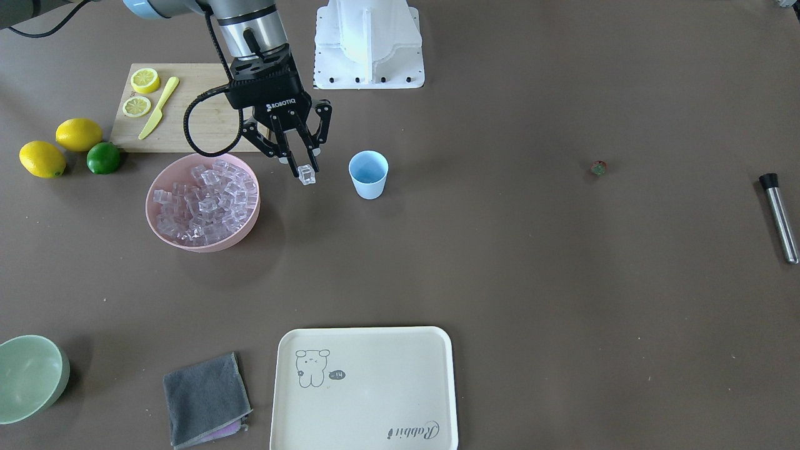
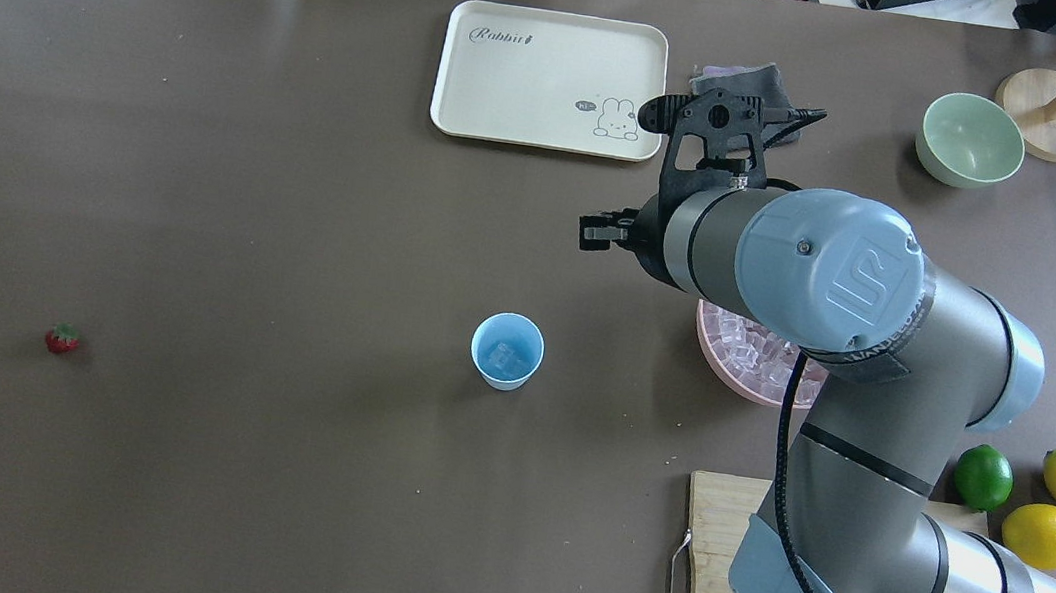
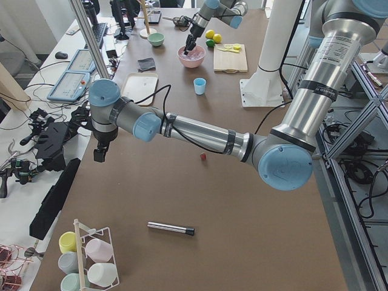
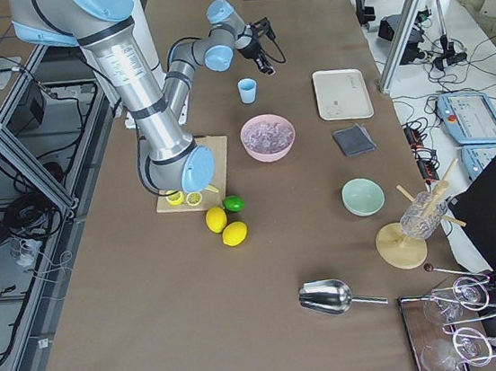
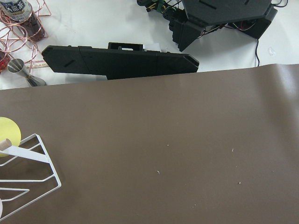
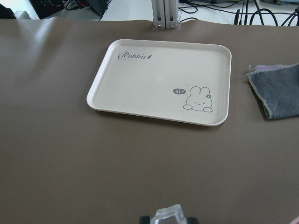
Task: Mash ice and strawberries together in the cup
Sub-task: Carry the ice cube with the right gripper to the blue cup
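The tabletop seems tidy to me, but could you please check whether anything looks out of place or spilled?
Nothing is spilled. The one oddity is the strawberry, lying alone on the bare table far from the upright cup. The right claw holds an ice cube between the pink bowl and the cup.

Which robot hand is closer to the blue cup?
Right. The right gripper, holding an ice cube, hangs beside the cup; the left gripper is far off near the table's edge.

The right gripper (image 1: 303,167) body reads "ROBOTIQ". The tray (image 6: 154,88) bears "Rabbit" and a speech bubble (image 6: 179,91) saying "hi~". The arm's joint cap (image 2: 834,264) shows "UR".
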Available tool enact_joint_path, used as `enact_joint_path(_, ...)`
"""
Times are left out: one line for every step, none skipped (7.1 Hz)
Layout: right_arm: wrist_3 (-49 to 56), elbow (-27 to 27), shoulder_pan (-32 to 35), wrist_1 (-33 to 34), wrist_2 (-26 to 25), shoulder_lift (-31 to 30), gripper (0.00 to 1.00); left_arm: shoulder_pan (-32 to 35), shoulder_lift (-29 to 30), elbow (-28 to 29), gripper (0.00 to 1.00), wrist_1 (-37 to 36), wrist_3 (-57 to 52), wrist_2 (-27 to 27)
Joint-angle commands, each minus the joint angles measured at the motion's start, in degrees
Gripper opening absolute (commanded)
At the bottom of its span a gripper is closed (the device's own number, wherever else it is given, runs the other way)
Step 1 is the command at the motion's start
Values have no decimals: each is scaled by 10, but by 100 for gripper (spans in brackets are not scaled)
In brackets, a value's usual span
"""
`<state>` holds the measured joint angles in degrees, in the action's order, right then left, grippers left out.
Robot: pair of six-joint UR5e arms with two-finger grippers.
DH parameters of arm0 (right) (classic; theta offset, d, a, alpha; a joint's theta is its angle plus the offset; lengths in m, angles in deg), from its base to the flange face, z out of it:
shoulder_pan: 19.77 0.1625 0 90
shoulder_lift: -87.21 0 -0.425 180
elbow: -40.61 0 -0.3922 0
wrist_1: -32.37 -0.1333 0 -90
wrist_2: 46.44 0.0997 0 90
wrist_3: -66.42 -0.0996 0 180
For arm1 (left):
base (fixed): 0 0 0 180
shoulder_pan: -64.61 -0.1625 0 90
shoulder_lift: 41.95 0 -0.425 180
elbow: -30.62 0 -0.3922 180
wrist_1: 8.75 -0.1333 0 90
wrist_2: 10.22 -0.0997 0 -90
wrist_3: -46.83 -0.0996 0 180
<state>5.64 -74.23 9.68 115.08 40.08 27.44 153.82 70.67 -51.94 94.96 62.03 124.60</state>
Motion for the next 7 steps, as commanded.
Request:
enact_joint_path(14,11,-17,-5,-2,1,0,0,0,-1,98,0,0,0)
enact_joint_path(17,18,-23,-5,-1,2,0,-1,0,-1,98,0,0,0)
enact_joint_path(32,26,-28,-12,-2,2,0,-1,0,-1,98,0,0,0)
enact_joint_path(35,42,-32,-34,-2,2,0,-3,0,-1,98,0,0,0)
enact_joint_path(37,57,-36,-55,-2,2,0,-3,0,-1,98,0,0,0)
enact_joint_path(38,64,-42,-62,-2,18,0,-3,0,-1,98,0,0,0)
enact_joint_path(38,74,-48,-61,-3,32,0,-3,0,0,98,0,0,0)
